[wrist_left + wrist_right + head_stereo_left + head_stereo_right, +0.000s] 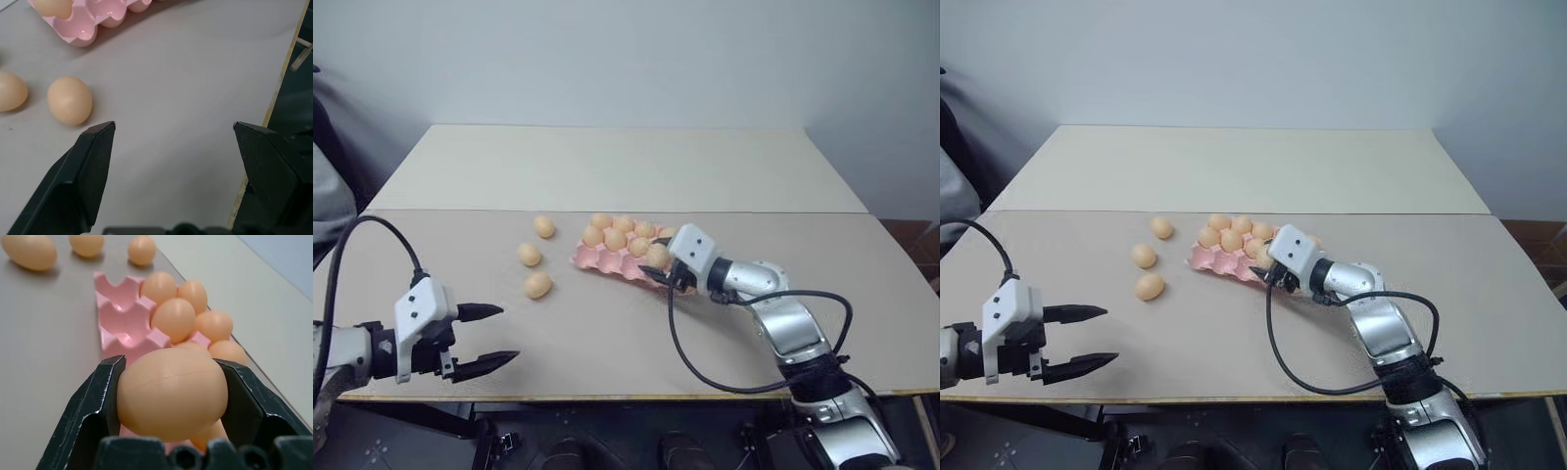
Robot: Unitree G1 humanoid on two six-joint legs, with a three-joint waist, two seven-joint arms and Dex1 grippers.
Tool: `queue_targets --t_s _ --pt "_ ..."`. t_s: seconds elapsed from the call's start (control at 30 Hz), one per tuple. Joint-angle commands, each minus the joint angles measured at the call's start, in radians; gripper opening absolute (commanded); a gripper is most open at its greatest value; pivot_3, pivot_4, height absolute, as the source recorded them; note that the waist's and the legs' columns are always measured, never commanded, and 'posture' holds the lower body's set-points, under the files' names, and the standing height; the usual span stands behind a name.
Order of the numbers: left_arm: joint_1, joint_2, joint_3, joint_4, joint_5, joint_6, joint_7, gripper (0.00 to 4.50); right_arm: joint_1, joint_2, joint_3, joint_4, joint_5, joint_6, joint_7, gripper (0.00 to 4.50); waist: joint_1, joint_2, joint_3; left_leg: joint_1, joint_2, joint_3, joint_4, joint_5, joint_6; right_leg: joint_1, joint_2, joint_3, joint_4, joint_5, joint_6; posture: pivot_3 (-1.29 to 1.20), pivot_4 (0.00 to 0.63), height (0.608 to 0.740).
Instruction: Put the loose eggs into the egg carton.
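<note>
Three loose eggs (544, 226) (529, 255) (537, 285) lie on the tan table, left of the pink egg carton (597, 259). Several eggs (616, 238) sit in the carton's far cups; its near-left cups are bare. My right gripper (660, 276) hangs over the carton's right end, shut on an egg (171, 399) that fills the gap between its black fingers (93, 401). My left gripper (494, 339) hovers open near the table's front left edge, holding nothing. In the left wrist view, two loose eggs (70, 99) (10, 91) lie beyond its fingertips.
The table's front edge (607, 397) runs just under the left gripper. A second, paler table (617, 166) adjoins at the back. A black cable (705, 377) loops from the right arm over the table's front right part.
</note>
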State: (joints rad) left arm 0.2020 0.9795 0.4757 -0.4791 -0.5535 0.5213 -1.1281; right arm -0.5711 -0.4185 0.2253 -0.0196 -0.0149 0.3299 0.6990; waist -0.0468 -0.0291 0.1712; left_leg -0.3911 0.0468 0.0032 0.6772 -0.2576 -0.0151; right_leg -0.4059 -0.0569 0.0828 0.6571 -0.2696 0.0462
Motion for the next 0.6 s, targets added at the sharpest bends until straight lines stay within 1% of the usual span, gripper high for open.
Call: queue_targets --t_s 0.03,0.1,0.13,0.23,0.5,0.6 --pt "-0.018 -0.001 -0.004 -0.002 -0.003 -0.025 0.002 4.2 -0.035 0.005 0.001 0.019 -0.015 -0.057 -0.009 2.61 0.0 0.0 0.0 0.0 0.0 0.0 0.0 0.0 0.0 0.0 0.0 0.0 0.0 0.0 0.0 0.0 0.15 0.74" --pt "-0.018 -0.002 -0.005 -0.002 -0.001 -0.026 0.003 4.2 -0.032 -0.002 0.011 0.029 -0.018 -0.082 0.008 3.31 0.0 0.0 0.0 0.0 0.0 0.0 0.0 0.0 0.0 0.0 0.0 0.0 0.0 0.0 0.0 0.0 0.15 0.74" --pt "-0.017 -0.002 -0.006 -0.002 -0.001 -0.026 0.003 4.2 -0.029 -0.003 0.014 0.032 -0.023 -0.092 0.008 3.55 0.0 0.0 0.0 0.0 0.0 0.0 0.0 0.0 0.0 0.0 0.0 0.0 0.0 0.0 0.0 0.0 0.15 0.74" --pt "-0.007 -0.003 0.001 -0.01 -0.003 -0.025 0.004 4.2 -0.021 0.001 0.007 0.024 -0.026 -0.099 -0.003 4.48 0.001 0.0 0.0 0.0 0.0 0.0 0.0 0.0 0.0 0.0 0.0 0.0 0.0 0.0 0.0 0.0 0.15 0.74" --pt "0.004 -0.005 0.008 -0.014 -0.004 -0.024 0.006 4.2 0.027 -0.032 -0.019 -0.092 0.002 -0.081 0.021 4.48 0.002 0.0 0.0 0.0 0.0 0.0 0.0 0.0 0.0 0.0 0.0 0.0 0.0 0.0 0.0 0.0 0.15 0.74" --pt "0.013 -0.009 0.015 -0.017 -0.003 -0.023 0.01 4.2 0.073 -0.088 -0.057 -0.203 0.046 -0.039 0.063 4.48 0.003 0.0 0.0 0.0 0.0 0.0 0.0 0.0 0.0 0.0 0.0 0.0 0.0 0.0 0.0 0.0 0.15 0.74"
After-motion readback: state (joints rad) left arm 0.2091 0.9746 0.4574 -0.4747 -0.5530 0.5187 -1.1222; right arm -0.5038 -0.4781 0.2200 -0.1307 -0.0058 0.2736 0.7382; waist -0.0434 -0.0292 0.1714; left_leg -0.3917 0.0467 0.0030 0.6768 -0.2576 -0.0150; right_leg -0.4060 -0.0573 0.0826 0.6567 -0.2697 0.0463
